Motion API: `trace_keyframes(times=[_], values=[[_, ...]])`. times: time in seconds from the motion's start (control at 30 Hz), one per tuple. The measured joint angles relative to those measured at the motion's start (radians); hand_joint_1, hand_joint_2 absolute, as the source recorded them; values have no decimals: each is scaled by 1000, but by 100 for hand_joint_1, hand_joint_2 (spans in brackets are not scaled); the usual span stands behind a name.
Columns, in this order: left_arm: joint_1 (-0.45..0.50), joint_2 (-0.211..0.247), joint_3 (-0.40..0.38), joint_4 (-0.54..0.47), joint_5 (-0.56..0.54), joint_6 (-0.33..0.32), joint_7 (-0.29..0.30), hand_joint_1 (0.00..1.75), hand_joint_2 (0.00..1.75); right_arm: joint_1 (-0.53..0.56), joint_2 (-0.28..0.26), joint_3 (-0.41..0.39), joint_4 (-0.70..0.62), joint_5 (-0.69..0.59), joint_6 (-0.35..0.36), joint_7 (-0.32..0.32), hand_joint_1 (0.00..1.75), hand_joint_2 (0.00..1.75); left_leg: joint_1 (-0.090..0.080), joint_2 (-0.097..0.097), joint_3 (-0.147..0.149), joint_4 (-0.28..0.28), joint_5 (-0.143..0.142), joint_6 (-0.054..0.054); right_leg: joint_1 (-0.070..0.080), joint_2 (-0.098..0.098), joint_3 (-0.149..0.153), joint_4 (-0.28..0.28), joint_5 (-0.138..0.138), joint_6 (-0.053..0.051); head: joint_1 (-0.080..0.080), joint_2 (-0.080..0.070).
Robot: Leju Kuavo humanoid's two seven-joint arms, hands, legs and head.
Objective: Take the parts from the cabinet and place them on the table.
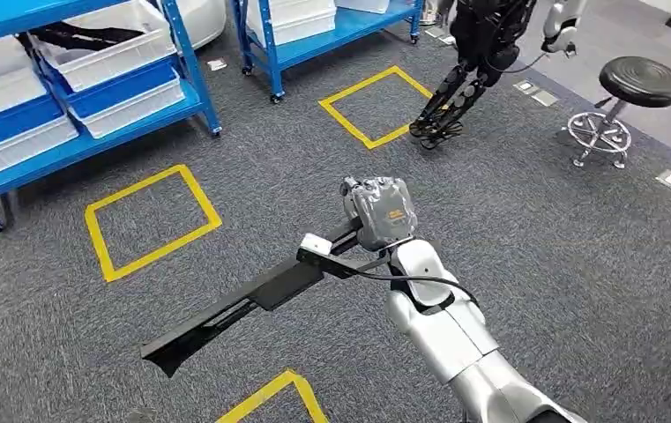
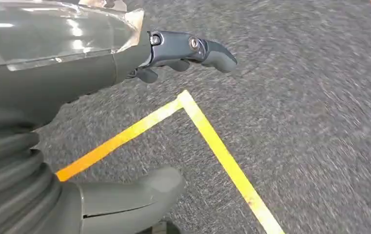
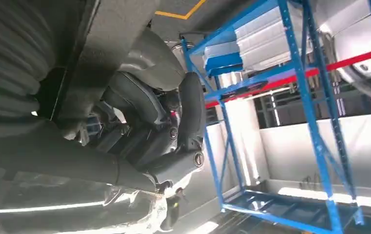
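The grey carpet floor (image 1: 578, 247) takes up most of the head view, marked with yellow tape squares (image 1: 151, 222) that look like standing spots for the robot. At the far left stands the blue cabinet (image 1: 192, 75), its shelves loaded with white bins (image 1: 111, 53) where the parts are stored; a 2nd blue rack (image 1: 314, 40) sits beyond it. Another dark robot (image 1: 477, 53) stands at the far side, near a black stool (image 1: 636, 88). No table can be seen from here, so the carrying step appears to be under way.

The long black part (image 1: 243, 308) juts out to the left from the right hand (image 1: 383, 211), held roughly level above the floor, likely to keep its far end off the carpet while walking. In the right wrist view the right hand's fingers (image 3: 193, 112) wrap closed around the dark part.

The left hand (image 2: 125, 97) hangs over a tape corner (image 2: 188, 102), fingers (image 2: 193, 48) apart from the thumb, holding nothing.
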Motion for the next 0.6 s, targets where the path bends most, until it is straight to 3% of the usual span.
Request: trace_keyframes(times=[0.07, 0.1, 0.13, 0.17, 0.2, 0.23, 0.27, 0.3, 0.37, 0.4, 0.43, 0.47, 0.5, 0.57, 0.6], values=[[1, 1, 2, 0, 0, 0, 0, 0, 175, 1, 0, 0, 0, 0, 0, 1, 171, 175, 5, 0, -72, 156, -69, -10, 1, 8, -4, 1, 0, 0, 0, 0], [3, 1, 2, 0, -1, 0, 0, 0, 175, 4, 0, 0, 0, 0, 0, 2, 171, 175, 7, 0, -90, 194, -75, -14, 1, 11, -4, 1, 0, 0, 0, 0], [4, 1, 2, 0, -2, -1, 0, 0, 175, 7, 0, -1, 0, 0, 0, 2, 171, 175, 11, 0, -86, 184, -58, -15, 0, 16, -4, 1, 0, 0, 0, 0], [4, 1, 2, 0, -3, -1, 0, 0, 175, 10, 0, -1, -1, 0, 0, 3, 171, 175, 15, 0, -59, 130, -20, -16, 0, 22, -3, 2, 1, 0, 0, 0], [4, 2, 2, 0, -4, -1, 0, 0, 175, 11, 0, -1, -2, 0, 0, 4, 171, 175, 17, -4, -13, 41, 28, -15, 0, 29, -1, 2, 1, 1, 0, 0], [3, 3, 3, 0, -5, -1, 0, 0, 175, 11, 0, -1, -3, 0, 0, 5, 171, 175, 22, -20, 38, -55, 73, -13, -1, 35, 0, 3, 1, 1, 0, 0], [3, 3, 3, 0, -5, -1, 0, 0, 175, 11, 0, -2, -5, 0, 0, 5, 171, 175, 24, -58, 63, -99, 64, -10, 1, 38, -3, 3, 2, 4, 0, 0], [3, 3, 4, 0, -5, -1, 0, 0, 175, 8, 0, -2, -6, 0, 0, 5, 171, 175, 20, -56, 62, -110, 64, -6, 8, 43, -10, 5, 6, 11, 1, 0], [3, 3, 5, 0, -4, 0, 0, 0, 175, 13, 2, -5, -9, 0, 0, 6, 171, 175, 12, -45, 56, -105, 64, 2, 0, 52, -17, 1, 11, 25, 1, 0], [3, 4, 5, 0, -4, 0, 0, 0, 175, 13, 2, -7, -11, 0, 0, 6, 171, 175, 10, -41, 56, -109, 68, 11, 0, 59, -17, -3, 15, 33, 0, 0], [1, 3, 6, 0, -4, 0, 0, 0, 175, 12, 1, -10, -13, 0, 0, 6, 171, 175, 20, -29, 64, -127, 78, 27, 5, 50, -27, 3, 9, 38, 2, 0], [0, 2, 6, 0, -4, 0, -1, 0, 175, 11, 0, -12, -13, 0, 0, 6, 171, 175, 14, -23, 66, -132, 82, 34, 6, 24, -40, 29, -7, 36, 3, 0], [0, 3, 7, 0, -4, 0, -1, 0, 175, 8, 1, -13, -13, 1, 0, 6, 171, 175, 11, -17, 64, -132, 84, 40, 6, 12, -70, 90, -38, 28, 5, 0], [1, 4, 11, 0, -4, 0, -1, 0, 175, 11, 1, -14, -13, 1, 0, 7, 171, 175, 7, -2, 61, -131, 84, 42, 3, 6, -151, 260, -102, 19, 5, 0], [1, 4, 12, 0, -4, 0, -1, 0, 175, 14, 0, -15, -13, 1, 0, 7, 171, 175, 5, 4, 60, -130, 84, 42, 4, 6, -182, 325, -118, 22, 5, 0]])
